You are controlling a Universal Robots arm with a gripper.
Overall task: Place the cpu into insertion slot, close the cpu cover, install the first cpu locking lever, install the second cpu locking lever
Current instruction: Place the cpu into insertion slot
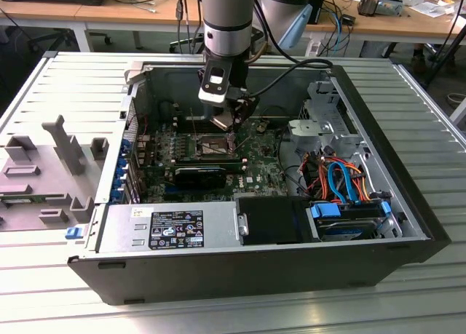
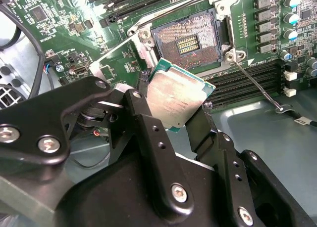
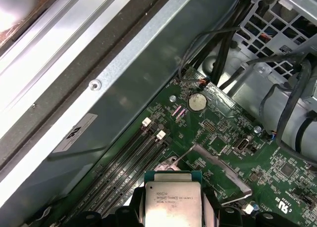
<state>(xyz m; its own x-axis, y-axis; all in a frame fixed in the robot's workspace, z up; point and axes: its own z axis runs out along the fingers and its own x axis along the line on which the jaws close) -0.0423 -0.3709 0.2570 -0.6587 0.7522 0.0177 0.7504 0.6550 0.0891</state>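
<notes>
**Jaws gripping the cpu, insertion slot bare**

We had the gripper pinching the cpu by two opposite edges, tilted (its metal top showed in both wrist views) and not yet seated. Just beyond, the slot's contacts lay exposed, with a locking lever swung loose beside them. Farther on, the cpu cover stood raised.

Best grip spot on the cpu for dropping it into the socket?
Pinch two opposite edges from the sides, as the gripper does now. The cpu is a thin flat square, so edge contact likely leaves its underside free to seat in the open socket.
</notes>
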